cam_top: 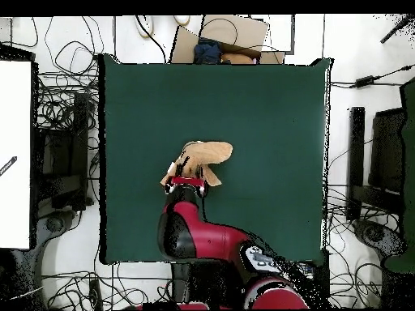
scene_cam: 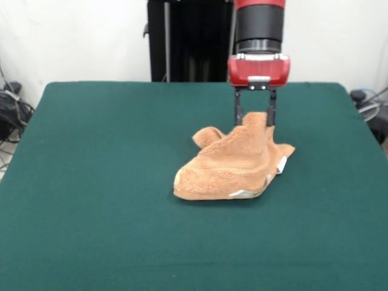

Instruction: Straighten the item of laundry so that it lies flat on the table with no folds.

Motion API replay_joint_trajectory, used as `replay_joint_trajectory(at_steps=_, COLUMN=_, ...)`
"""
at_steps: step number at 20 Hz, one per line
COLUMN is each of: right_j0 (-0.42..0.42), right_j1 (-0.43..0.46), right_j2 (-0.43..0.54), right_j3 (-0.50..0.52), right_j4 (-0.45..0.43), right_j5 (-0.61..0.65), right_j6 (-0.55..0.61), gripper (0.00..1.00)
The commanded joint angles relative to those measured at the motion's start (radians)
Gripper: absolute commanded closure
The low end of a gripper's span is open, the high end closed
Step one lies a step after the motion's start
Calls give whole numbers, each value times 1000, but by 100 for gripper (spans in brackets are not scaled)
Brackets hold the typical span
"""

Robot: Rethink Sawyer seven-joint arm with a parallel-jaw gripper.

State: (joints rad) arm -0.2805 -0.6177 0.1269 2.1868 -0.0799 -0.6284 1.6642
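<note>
Towel bunched, peak pinched by tilted gripper above table.

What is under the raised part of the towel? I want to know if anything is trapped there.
Only the green table shows around the towel. The hand pinches its far peak, lifting it. Folded layers hide the space beneath, so nothing under it can be confirmed.

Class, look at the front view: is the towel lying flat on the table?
No. The towel is bunched, with one part pulled up between the hand's fingers.
</note>
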Motion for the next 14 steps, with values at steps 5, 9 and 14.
replay_joint_trajectory(at_steps=5, right_j0=-39, right_j1=8, right_j2=202, right_j3=18, right_j4=-36, right_j5=54, right_j6=321, gripper=0)
replay_joint_trajectory(at_steps=9, right_j0=-13, right_j1=1, right_j2=154, right_j3=29, right_j4=20, right_j5=86, right_j6=281, gripper=0)
replay_joint_trajectory(at_steps=14, right_j0=163, right_j1=-33, right_j2=-104, right_j3=43, right_j4=234, right_j5=253, right_j6=124, gripper=0)
